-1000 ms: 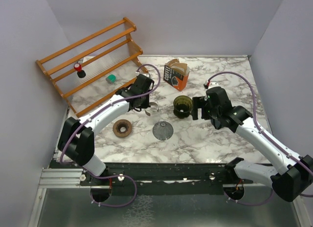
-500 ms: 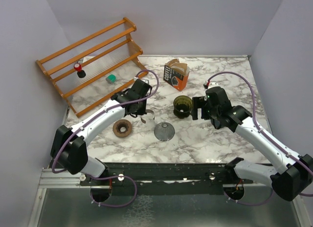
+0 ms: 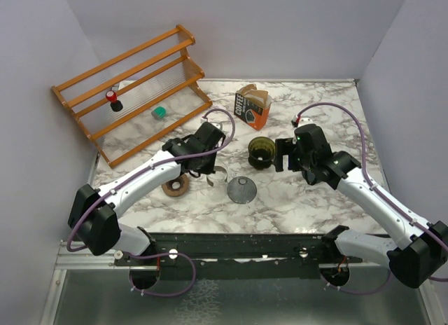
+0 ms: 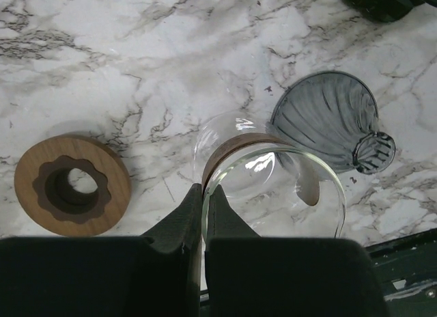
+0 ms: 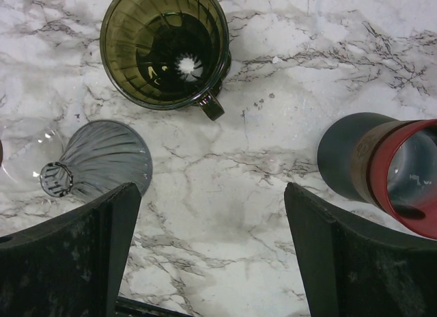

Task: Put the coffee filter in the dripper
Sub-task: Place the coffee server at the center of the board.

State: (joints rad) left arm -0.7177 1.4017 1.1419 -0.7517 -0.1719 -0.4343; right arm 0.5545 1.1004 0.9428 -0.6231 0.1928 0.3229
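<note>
Brown paper coffee filters (image 3: 258, 97) stick out of an orange coffee box (image 3: 250, 112) at the back. An olive-green dripper (image 3: 261, 151) (image 5: 140, 30) stands upright, mouth up and nothing in it. A smoke-grey dripper (image 3: 241, 190) (image 4: 328, 119) (image 5: 102, 160) stands upside down nearer the front. My left gripper (image 3: 208, 165) (image 4: 203, 194) is shut on the rim of a glass carafe (image 3: 219, 174) (image 4: 273, 187) with a wooden collar. My right gripper (image 3: 285, 154) (image 5: 212, 249) hangs open over bare marble just right of the green dripper, holding nothing.
A wooden ring (image 3: 175, 185) (image 4: 113, 187) lies left of the carafe. A dark cup with a red inside (image 5: 382, 173) stands right of my right gripper, hidden under the arm in the top view. A wooden rack (image 3: 133, 87) fills the back left.
My left arm has carried the carafe toward the front of the table. The grey dripper has shifted a little to the right. The right arm has not moved.
</note>
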